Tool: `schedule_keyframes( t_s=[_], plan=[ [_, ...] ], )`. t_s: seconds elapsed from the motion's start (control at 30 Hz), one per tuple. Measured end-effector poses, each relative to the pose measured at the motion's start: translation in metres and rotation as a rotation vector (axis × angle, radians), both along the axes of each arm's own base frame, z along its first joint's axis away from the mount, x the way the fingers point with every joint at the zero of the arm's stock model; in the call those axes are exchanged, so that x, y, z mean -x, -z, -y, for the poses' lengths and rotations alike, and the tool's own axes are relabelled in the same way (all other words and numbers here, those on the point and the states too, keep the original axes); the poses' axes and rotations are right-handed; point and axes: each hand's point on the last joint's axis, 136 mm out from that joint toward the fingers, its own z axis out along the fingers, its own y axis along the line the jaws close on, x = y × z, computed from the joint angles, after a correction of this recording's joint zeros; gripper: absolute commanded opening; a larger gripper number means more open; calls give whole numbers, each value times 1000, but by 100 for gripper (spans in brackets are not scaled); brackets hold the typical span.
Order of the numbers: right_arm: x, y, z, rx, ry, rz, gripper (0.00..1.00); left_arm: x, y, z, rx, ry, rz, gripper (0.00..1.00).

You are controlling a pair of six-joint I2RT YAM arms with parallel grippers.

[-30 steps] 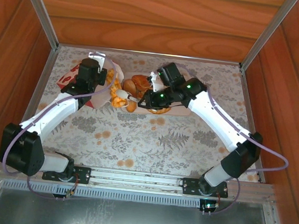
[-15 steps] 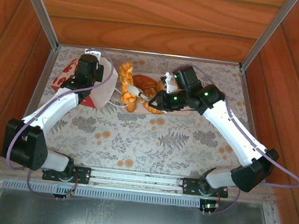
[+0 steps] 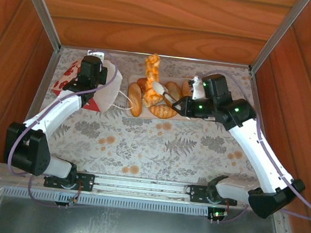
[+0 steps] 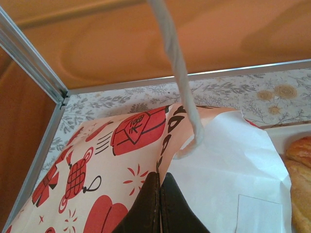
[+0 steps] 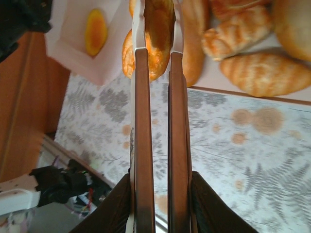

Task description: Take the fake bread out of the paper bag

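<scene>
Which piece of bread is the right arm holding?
The knobbly twisted stick, pinched in the right fingers; the smoother loaves and croissant lie loose on the tray.

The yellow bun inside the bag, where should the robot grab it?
Across the narrow middle of the yellow bun, reaching in through the open mouth of the bag from the tray side. The bun is an oval lying deep inside, with paper walls on every other side. The right gripper would likely need to put down its twisted stick first.

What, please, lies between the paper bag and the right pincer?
In the top view, an oval loaf on the pink tray and the white string handle.
</scene>
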Motion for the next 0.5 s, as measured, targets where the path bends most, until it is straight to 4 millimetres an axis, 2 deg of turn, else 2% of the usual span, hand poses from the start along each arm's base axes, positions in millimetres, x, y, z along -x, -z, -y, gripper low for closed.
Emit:
schedule_keyframes(
  t_s=[0.17, 0.27, 0.5],
  plan=[
    [-8, 17, 39, 74, 91, -3, 0, 4, -1, 6, 16, 35, -12, 0],
    [-10, 26, 59, 113, 145, -9, 0, 9, -10, 9, 33, 59, 2, 0],
    [-3, 42, 87, 139, 219, -29, 0, 18, -31, 14, 80, 95, 49, 0]
  ],
)
